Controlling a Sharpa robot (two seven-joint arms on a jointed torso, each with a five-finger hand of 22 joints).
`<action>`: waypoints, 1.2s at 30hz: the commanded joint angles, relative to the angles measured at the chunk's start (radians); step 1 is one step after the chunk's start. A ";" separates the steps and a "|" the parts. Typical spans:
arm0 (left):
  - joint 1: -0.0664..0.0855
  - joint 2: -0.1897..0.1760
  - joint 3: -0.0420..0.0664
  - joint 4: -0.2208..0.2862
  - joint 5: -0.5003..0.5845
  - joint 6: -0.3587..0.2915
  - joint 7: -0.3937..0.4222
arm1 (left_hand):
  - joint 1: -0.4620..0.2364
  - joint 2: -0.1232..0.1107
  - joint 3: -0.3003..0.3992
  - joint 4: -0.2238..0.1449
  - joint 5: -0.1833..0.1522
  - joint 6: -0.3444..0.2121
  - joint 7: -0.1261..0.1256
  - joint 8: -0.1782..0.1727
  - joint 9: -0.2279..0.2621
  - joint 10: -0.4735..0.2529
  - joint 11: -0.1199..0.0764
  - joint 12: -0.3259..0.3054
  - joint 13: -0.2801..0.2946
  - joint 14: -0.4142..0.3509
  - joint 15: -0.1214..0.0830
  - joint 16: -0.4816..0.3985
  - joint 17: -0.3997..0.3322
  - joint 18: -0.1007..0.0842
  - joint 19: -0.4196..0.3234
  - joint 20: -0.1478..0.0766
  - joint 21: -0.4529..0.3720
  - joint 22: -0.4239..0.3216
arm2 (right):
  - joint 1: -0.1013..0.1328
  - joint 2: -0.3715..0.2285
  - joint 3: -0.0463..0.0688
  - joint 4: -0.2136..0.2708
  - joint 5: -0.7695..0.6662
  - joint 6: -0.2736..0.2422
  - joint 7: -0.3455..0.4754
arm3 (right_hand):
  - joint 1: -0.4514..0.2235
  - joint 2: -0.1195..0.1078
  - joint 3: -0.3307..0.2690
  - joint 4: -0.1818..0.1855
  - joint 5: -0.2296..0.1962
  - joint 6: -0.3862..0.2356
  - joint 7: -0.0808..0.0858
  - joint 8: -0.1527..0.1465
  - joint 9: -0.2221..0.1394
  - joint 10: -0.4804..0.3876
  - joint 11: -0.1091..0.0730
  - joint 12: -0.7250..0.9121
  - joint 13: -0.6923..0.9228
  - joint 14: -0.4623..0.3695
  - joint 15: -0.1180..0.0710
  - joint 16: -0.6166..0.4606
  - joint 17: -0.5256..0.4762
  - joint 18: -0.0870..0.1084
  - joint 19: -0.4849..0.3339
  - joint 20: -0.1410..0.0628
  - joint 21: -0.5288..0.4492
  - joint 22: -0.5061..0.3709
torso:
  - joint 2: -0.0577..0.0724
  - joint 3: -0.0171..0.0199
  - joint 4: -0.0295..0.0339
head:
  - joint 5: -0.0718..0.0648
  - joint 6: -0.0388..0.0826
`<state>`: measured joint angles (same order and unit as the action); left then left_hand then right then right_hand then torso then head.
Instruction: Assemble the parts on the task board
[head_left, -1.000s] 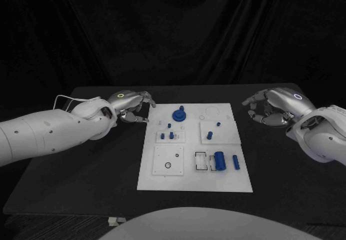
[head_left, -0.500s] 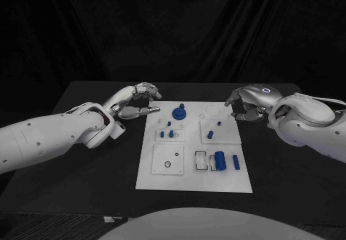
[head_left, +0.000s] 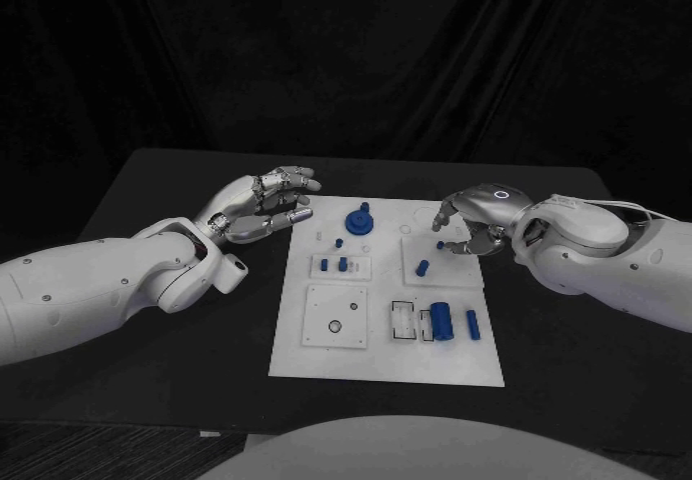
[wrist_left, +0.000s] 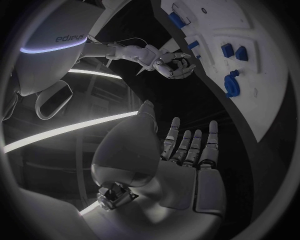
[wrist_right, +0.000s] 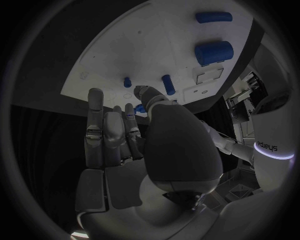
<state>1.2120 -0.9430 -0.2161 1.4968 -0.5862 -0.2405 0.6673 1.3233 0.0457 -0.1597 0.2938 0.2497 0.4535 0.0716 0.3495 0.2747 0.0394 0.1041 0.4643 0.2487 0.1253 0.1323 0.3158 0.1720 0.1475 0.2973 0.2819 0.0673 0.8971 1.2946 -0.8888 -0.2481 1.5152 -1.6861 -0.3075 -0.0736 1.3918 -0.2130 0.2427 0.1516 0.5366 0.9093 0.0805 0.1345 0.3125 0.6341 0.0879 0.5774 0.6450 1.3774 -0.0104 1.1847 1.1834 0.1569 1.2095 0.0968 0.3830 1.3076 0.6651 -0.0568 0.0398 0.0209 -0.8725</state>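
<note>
With the right hand (head_left: 469, 222) hovering empty, fingers loosely apart, over the task board's (head_left: 361, 355) far right corner near the small blue peg (head_left: 421, 268), it should probably descend slowly and pinch squarely, while the open-fingered left hand (head_left: 267, 207) waits beside the board.

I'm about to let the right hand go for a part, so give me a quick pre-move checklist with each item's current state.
1. Right hand holds nothing: ok, fingers apart.
2. Right hand is over the task board: ok, at its far right corner.
3. Left hand is off the board: ok, open beside its far left edge.
4. Small blue peg near the right hand is uncovered: ok.
5. Fingertips touching any part: cannot tell.
</note>
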 joint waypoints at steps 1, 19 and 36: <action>-0.001 -0.002 0.001 0.008 0.040 0.044 0.131 | 0.001 0.015 -0.009 -0.001 0.005 0.001 -0.003 -0.007 -0.007 -0.006 -0.001 -0.006 -0.012 0.000 0.008 -0.007 -0.004 0.013 -0.008 0.000 -0.002 -0.005 | -0.005 0.002 0.001 -0.002 -0.014 0.047 -0.004 | 0.001 0.007 -0.005 0.000 0.008 -0.001 0.007 0.004 0.008 -0.003 -0.003 0.009 0.002 -0.001 -0.001 0.008 0.005 0.018 0.001 0.000 0.004 0.022 | 0.007 -0.0196 0.0157 | -0.015 0.000; -0.004 -0.003 0.001 0.007 0.041 0.062 0.125 | 0.020 0.023 -0.021 -0.002 0.016 0.002 -0.019 -0.020 -0.040 -0.005 0.009 -0.013 -0.058 0.012 0.028 -0.011 -0.016 0.016 -0.003 0.007 0.001 -0.026 | -0.036 0.027 0.001 -0.041 -0.014 0.051 -0.020 | 0.015 0.004 0.065 -0.010 0.090 -0.006 0.043 -0.018 0.019 0.076 -0.004 -0.010 -0.065 0.014 -0.007 0.025 0.011 0.013 0.032 -0.011 0.024 0.037 | 0.003 -0.0271 0.0244 | -0.023 0.000; -0.005 0.006 0.001 -0.001 0.041 0.073 0.113 | 0.047 0.033 -0.028 -0.005 0.048 0.005 -0.022 -0.024 -0.057 -0.004 0.022 -0.004 -0.078 0.026 0.041 0.000 -0.018 0.010 0.004 0.009 0.002 -0.039 | -0.044 0.039 0.001 -0.067 -0.014 0.070 -0.025 | 0.019 0.014 0.087 -0.027 0.118 0.049 0.038 0.008 0.044 0.117 -0.008 0.005 -0.073 0.010 -0.006 0.027 0.011 0.013 0.026 -0.010 0.033 0.040 | 0.002 -0.0258 0.0267 | -0.019 0.000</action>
<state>1.2084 -0.9396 -0.2161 1.4951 -0.5547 -0.1812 0.6757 1.3610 0.0797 -0.1804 0.2897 0.2906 0.4592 0.0553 0.3291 0.2187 0.0354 0.1216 0.4561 0.1714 0.1507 0.1648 0.3134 0.1530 0.1470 0.2977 0.2895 0.0674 0.8597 1.2550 -0.8499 -0.2464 1.4506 -1.6922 -0.2572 -0.0801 1.4028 -0.2024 0.3258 0.1239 0.6499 0.9538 0.1178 0.1399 0.3550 0.7465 0.0804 0.5784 0.5732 1.3940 -0.0187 1.2123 1.1949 0.1566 1.2417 0.0858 0.4109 1.3077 0.6671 -0.0825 0.0657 0.0035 -0.8725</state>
